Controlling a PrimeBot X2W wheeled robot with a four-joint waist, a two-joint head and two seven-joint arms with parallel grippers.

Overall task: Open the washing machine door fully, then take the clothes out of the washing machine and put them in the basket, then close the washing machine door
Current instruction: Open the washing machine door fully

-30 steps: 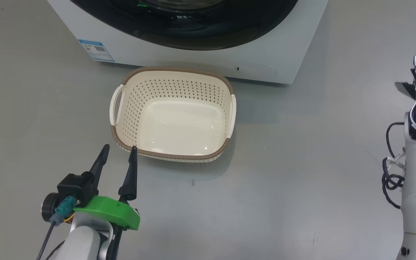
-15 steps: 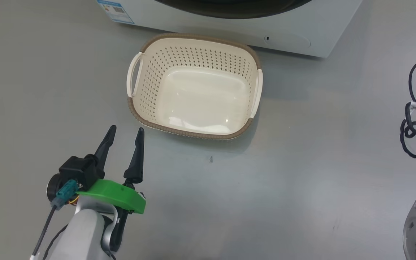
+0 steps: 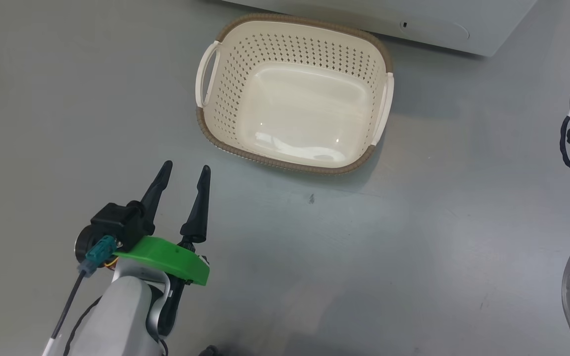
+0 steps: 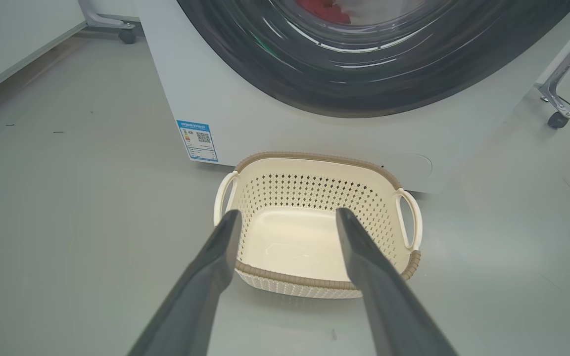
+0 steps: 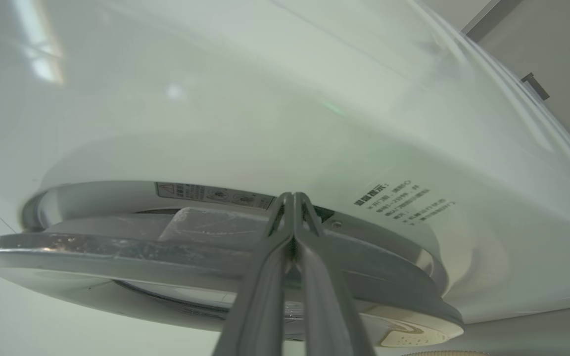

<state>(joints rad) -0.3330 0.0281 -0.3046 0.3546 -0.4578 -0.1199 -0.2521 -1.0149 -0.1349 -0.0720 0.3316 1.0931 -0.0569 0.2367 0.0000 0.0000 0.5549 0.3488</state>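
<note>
A: While the washing machine door (image 5: 117, 252) is being worked at its edge, what is to be feared from here?

B: At mid-frame in the right wrist view, the right gripper (image 5: 293, 197) is seen with its fingers pressed together and nothing between them. The tips are laid at the seam between the door's silver edge and the white front of the washing machine (image 4: 275, 133). Whether the latch has been freed cannot be told. It is judged that the closed tips could be slid off the curved rim if the pull is made at a slant. The door would then be left short of fully open.

A: Is anything else put at risk?

B: The basket (image 3: 228, 89) is set on the floor (image 3: 413, 247) just in front of the washer, at the upper centre of the head view. If it were nudged aside by an arm, garments could be dropped beside it.

A: What is held in the containers?

B: Nothing is held in the basket, and its cream bottom is bare. The clothes (image 4: 322, 7) are seen as a red patch behind the door glass, at the top edge of the left wrist view, inside the machine. The left gripper (image 3: 186, 166) is spread wide and empty at the lower left of the head view, near the basket's closest corner.
</note>
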